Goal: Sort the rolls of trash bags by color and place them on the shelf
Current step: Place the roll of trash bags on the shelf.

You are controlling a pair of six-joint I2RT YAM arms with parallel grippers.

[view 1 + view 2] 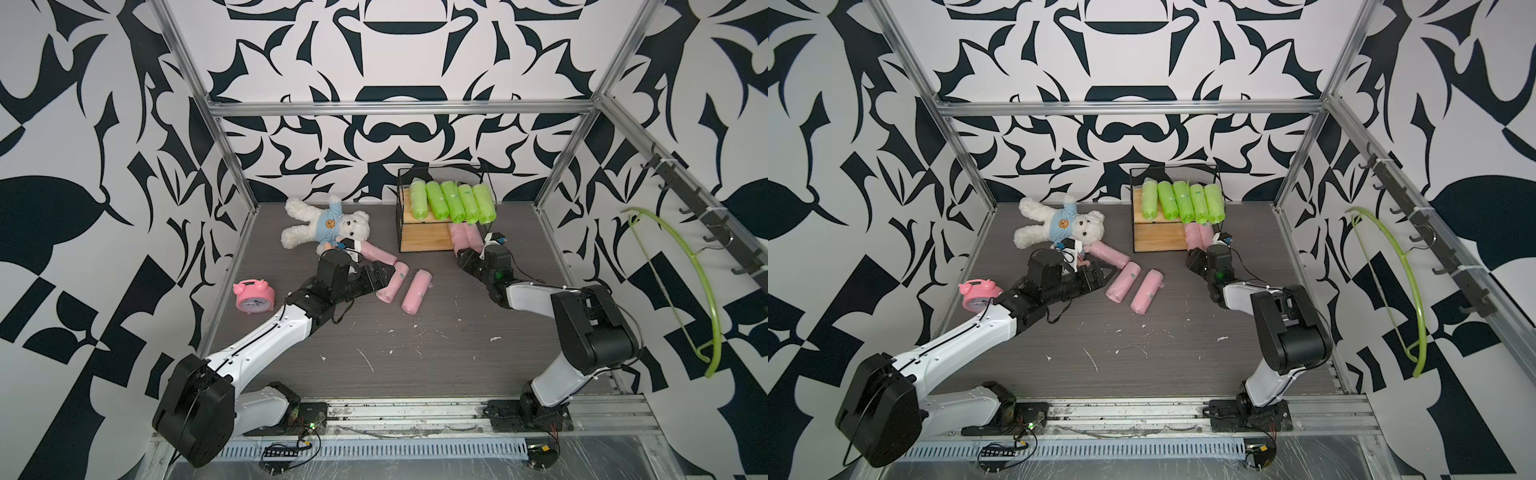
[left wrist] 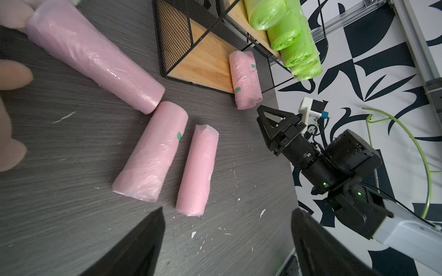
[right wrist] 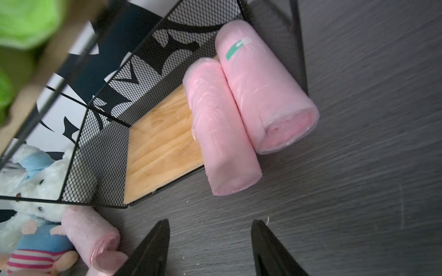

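**Pink rolls: two shelved, three to go**

The left pincer hangs released and empty, jaws wide, facing three pink rolls on the desk in front of the shelf. The right pincer, released and empty, sits before the shelf's lower board, where two pink rolls overhang the front edge. The top board holds five green rolls. Next, likely: clasp one desk roll across its girth and set it beside the two.

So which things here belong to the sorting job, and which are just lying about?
Job: shelf; five green rolls on its top board; two pink rolls on its lower board; three loose pink rolls.
Lying about: teddy bear; pink alarm clock; green hanger.
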